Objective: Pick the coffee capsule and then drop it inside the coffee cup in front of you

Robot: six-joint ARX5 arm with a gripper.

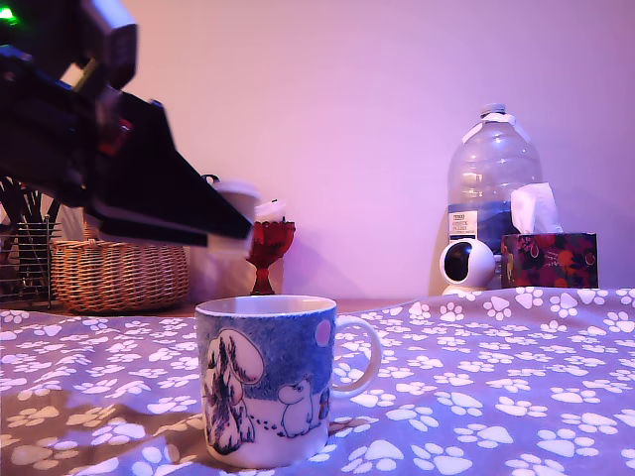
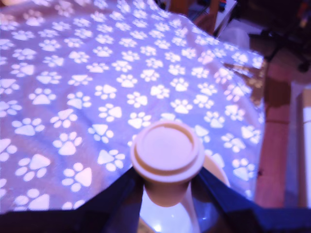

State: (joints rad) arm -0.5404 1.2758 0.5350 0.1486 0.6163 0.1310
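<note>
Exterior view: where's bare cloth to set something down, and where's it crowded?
The paw-print cloth lies bare on the exterior view's right of the coffee cup, up to the tissue box and white camera. The back left is crowded: wicker basket, red goblet, and the gripper holding the coffee capsule.

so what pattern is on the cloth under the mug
White paw prints on a grey-purple cloth, clearest in the wrist view; the blue mug stands on it.

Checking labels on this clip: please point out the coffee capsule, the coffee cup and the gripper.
coffee capsule [image 2: 167, 150]: wrist view, flat round top.
coffee cup [image 1: 268, 382]: exterior view, painted blue side wall.
gripper [image 2: 167, 187]: wrist view, midway between fingertips, on the capsule's body.
</note>
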